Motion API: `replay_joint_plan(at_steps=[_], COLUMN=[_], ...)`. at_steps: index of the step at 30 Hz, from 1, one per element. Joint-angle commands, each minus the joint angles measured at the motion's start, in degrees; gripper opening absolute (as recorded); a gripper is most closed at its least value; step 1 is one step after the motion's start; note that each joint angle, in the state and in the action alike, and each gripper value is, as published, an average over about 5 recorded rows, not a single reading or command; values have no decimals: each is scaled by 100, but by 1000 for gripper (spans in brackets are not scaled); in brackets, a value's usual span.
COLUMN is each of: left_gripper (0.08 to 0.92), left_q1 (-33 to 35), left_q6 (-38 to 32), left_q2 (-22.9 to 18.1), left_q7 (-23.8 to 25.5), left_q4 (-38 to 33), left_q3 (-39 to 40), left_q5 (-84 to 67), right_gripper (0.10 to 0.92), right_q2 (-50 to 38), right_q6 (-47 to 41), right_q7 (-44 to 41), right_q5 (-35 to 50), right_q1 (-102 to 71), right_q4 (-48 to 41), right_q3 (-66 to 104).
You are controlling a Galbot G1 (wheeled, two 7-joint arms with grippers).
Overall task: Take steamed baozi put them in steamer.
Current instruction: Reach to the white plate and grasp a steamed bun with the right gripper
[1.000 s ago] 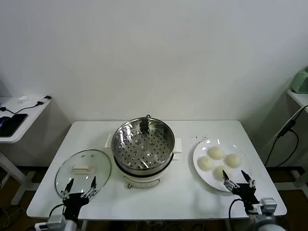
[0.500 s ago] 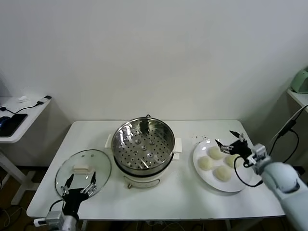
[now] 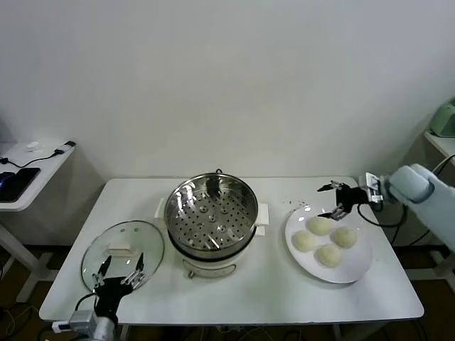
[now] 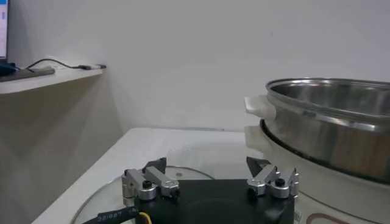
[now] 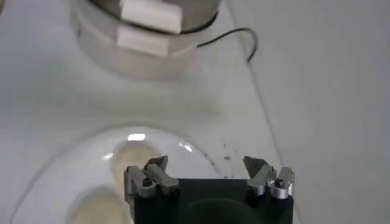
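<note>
Several steamed baozi lie on a round white plate [image 3: 357, 261] at the table's right; the nearest to my right gripper [image 3: 323, 200] is the back one [image 3: 319, 226]. That gripper hangs open and empty well above the plate's far edge, reaching in from the right. In the right wrist view the right gripper [image 5: 207, 163] hovers over the plate rim [image 5: 183, 143], with a baozi [image 5: 130, 156] beside one finger. The steamer [image 3: 212, 217], a shiny pot with a perforated tray, stands at table centre and holds nothing. My left gripper [image 3: 117, 273] waits open at the front left edge.
A glass lid with a white knob [image 3: 122, 250] lies flat left of the steamer, under my left gripper [image 4: 210, 164]. The steamer's wall [image 4: 329, 122] rises close beside it. A side table with cables [image 3: 28, 170] stands far left. A black cord [image 5: 234, 36] runs behind the steamer.
My right arm has swung from the table's front edge up and back to the far side of the plate, now pointing leftward over it. The left gripper has hardly moved.
</note>
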Motion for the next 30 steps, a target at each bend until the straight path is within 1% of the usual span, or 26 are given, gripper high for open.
replay_joint_plan(at_steps=[1,5,10,20,30], left_gripper=[823,823,823,823,823], left_q1=[-21,-32,-21,32,52], left_q6=[-7,5,18,-7,-7], left_q2=[16,-7,-26,-68,-94], left_q7=[6,32,67,72,70], left_q4=[31,33,33,-28,-24], left_q3=[0,20,23,19,28], left_q5=[-12,1,13,73,106], right_gripper=[823,823,823,823,823], right_q2=[581,821,1053,1540,2026], right_q6=[156,-432,-877,-1055,-1038], right_q7=[-954,-549,-247,28,170], right_q5=[6,346,334,-30,-185], right_q1=[2608,2061,1344,254,-258], right_q4=[-974,-827,-907,-1675,-2325], right_q3=[-3300,-3243,-2955,-1969,-1426])
